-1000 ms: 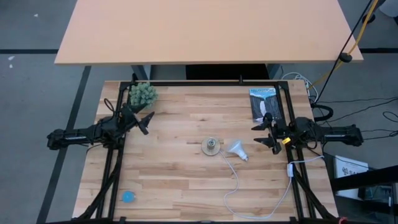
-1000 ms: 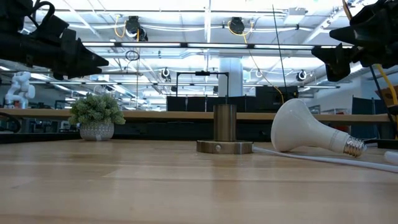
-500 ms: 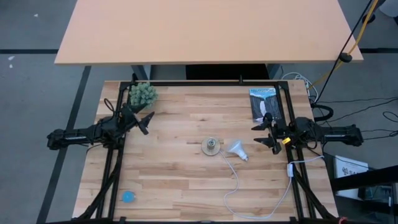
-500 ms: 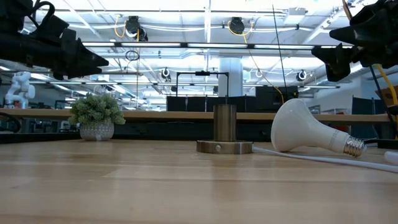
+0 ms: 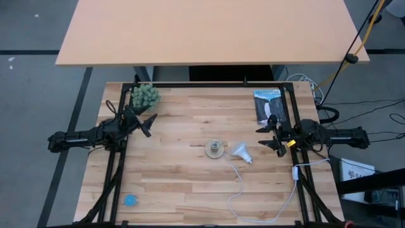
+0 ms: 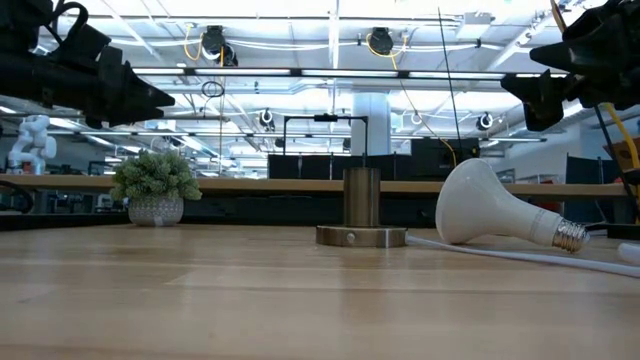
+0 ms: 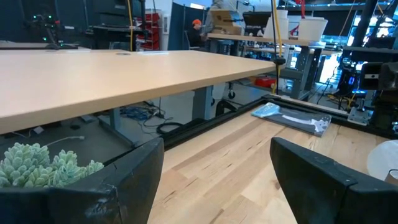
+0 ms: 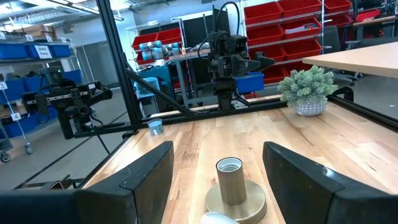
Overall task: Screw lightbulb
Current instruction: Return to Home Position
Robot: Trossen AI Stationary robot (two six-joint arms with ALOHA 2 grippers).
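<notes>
Nothing has changed since the earlier frames, and both arms hold the same pose. The left gripper (image 5: 150, 125) hovers over the table's left edge with its fingers spread wide, holding nothing. The right gripper (image 5: 262, 139) hovers near the right edge, also parted and empty.

The lightbulb (image 5: 240, 151) lies on its side on the wooden table (image 5: 177, 183). It is just right of the gold lamp socket (image 5: 215, 149) and touches neither gripper.

The low and high views show the bulb's threaded base pointing away from the socket. The right wrist view shows the socket's open, empty top. The high view alone traces the white cord (image 5: 237, 190) toward the front edge.
</notes>
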